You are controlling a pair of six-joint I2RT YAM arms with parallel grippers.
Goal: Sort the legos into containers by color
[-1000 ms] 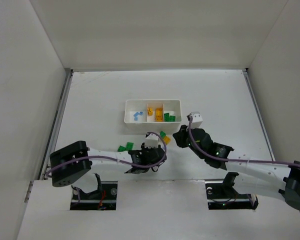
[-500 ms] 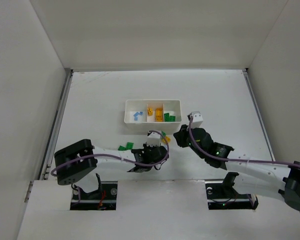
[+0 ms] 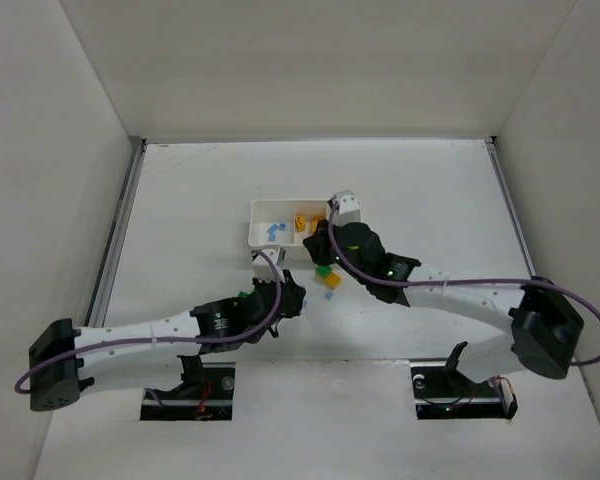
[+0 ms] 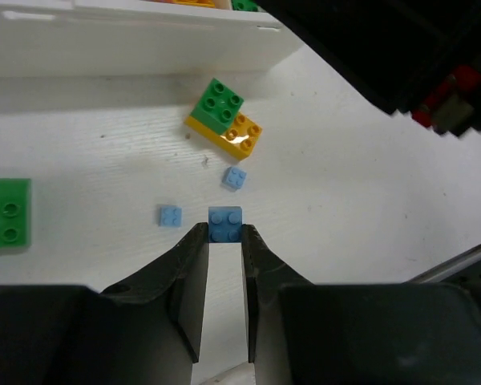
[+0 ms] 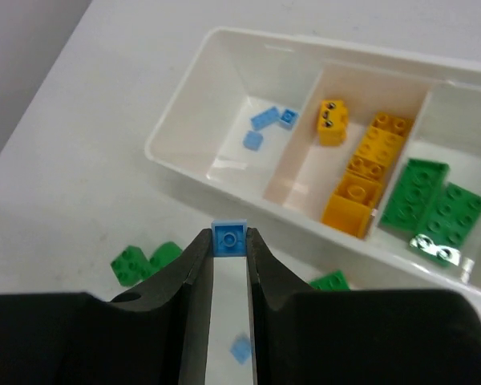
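Your left gripper (image 4: 224, 238) clamps a blue lego (image 4: 224, 224), right gripper (image 5: 229, 249) clamps a second blue lego (image 5: 228, 237). Probably light, rigid, slippery: pinch flat opposite sides, centred.

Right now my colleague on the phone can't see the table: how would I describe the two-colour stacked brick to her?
Find the white three-compartment tray. Just outside its near wall sits a green brick on top of a yellow-orange one. It is the only two-coloured stack; the loose bricks beside it are tiny single blue ones.
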